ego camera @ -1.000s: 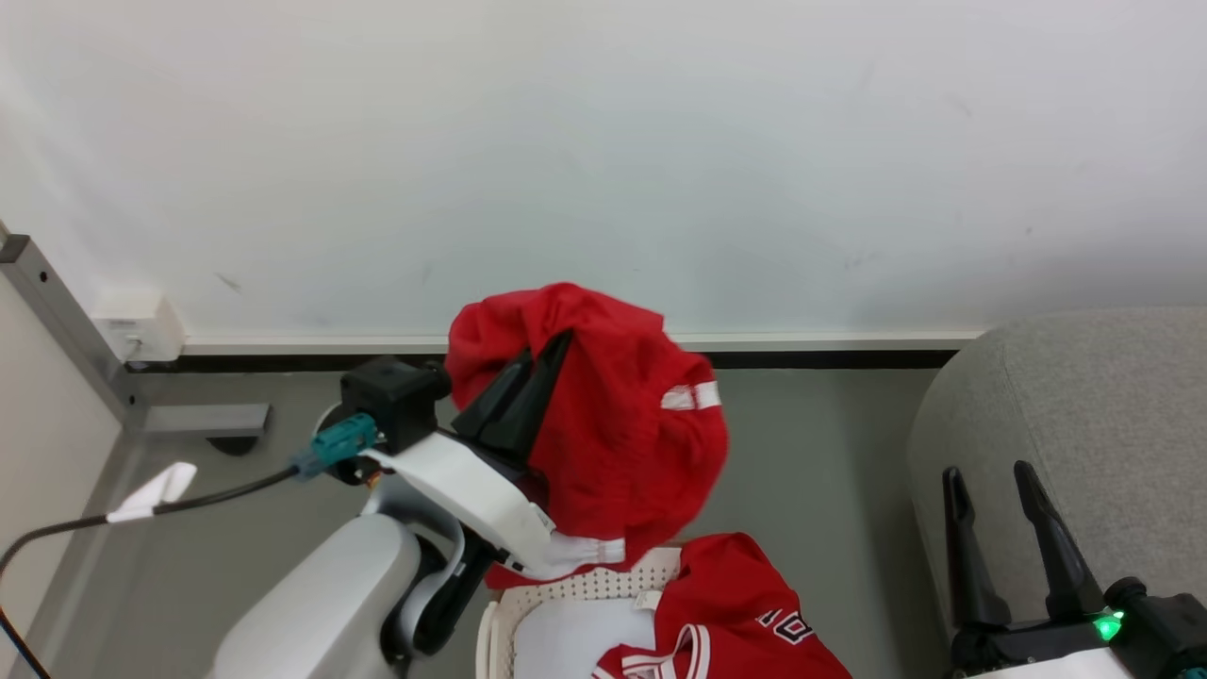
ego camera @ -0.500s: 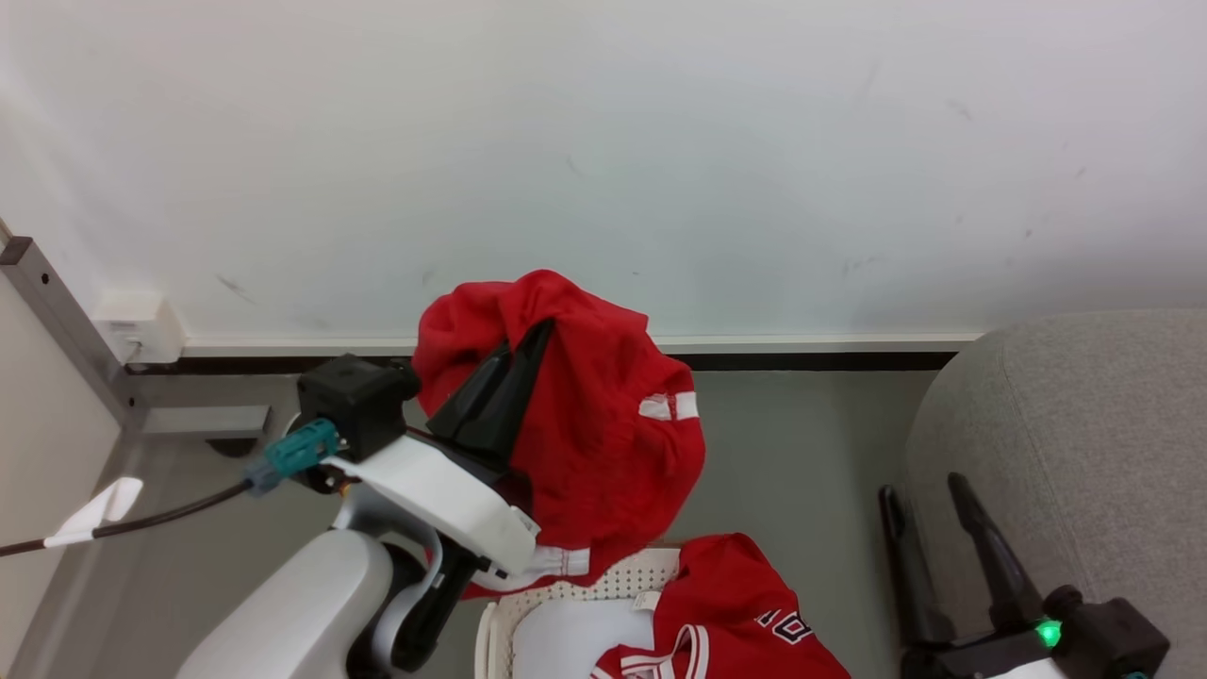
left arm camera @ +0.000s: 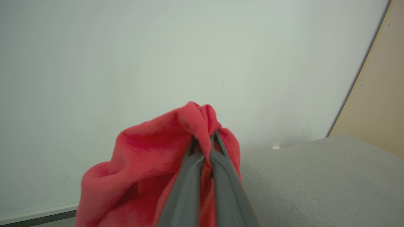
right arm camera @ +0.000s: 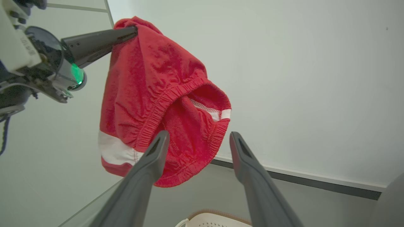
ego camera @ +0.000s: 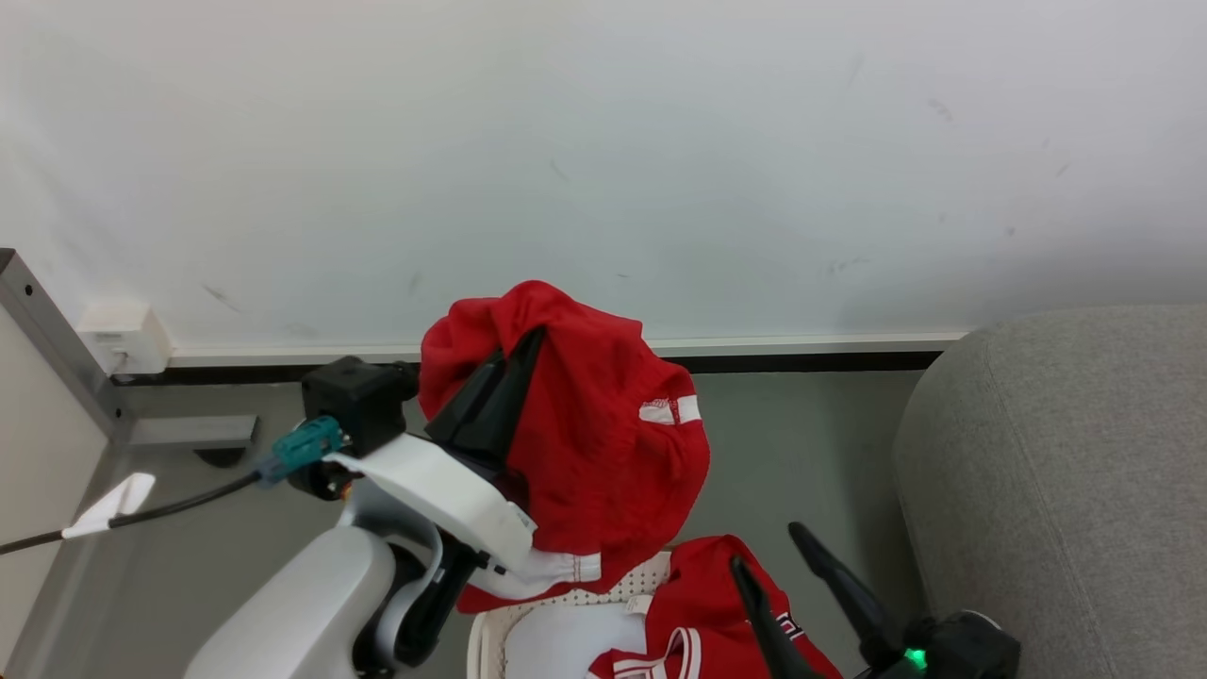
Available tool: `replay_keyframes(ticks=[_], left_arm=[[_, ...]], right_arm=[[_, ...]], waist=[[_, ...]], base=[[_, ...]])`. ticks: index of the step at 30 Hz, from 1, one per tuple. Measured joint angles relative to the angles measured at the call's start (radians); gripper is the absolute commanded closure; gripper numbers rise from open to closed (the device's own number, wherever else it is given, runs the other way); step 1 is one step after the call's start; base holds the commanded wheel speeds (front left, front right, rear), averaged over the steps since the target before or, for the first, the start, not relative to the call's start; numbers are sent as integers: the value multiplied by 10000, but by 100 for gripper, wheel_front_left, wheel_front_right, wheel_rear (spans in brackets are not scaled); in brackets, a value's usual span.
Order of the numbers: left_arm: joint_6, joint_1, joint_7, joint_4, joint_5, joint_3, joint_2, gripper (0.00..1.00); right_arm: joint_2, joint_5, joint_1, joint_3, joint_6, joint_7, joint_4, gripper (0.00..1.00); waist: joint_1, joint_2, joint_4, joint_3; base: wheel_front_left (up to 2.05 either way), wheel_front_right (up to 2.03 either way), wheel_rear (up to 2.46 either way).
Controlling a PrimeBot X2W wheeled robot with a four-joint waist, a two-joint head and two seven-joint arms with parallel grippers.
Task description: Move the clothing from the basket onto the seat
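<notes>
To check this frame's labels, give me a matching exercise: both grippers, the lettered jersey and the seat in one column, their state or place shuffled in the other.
Column one:
1. left gripper
2. right gripper
3. lettered jersey
4. seat

Column two:
A. light grey, at the head view's right
B. open, holding nothing
C. lying in the basket
D. shut on the hanging red garment

Pairs: 1-D, 2-B, 3-C, 4-A.
</notes>
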Motion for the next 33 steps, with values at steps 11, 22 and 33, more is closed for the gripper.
replay_keyframes(ticks=[11,22,33], left_arm=[[-454,-407,232,146,-378,-403,-838,100],[-639,-531,721,-290,-575,-1317,-1747,100],[-621,-331,907,-464,-709,-1613,-1871,100]], right_arm=[[-447,1988,-1738,3235,2,506,1503,0],[75,3325,-2820,4243,2,201,3513,0],[307,3561,-3303,3839,2,12,3292,100]], waist=[[2,0,490,-65],[1,0,1546,-205],[1,0,2226,-284]], base=[[0,0,0],[0,0,0],[0,0,0]])
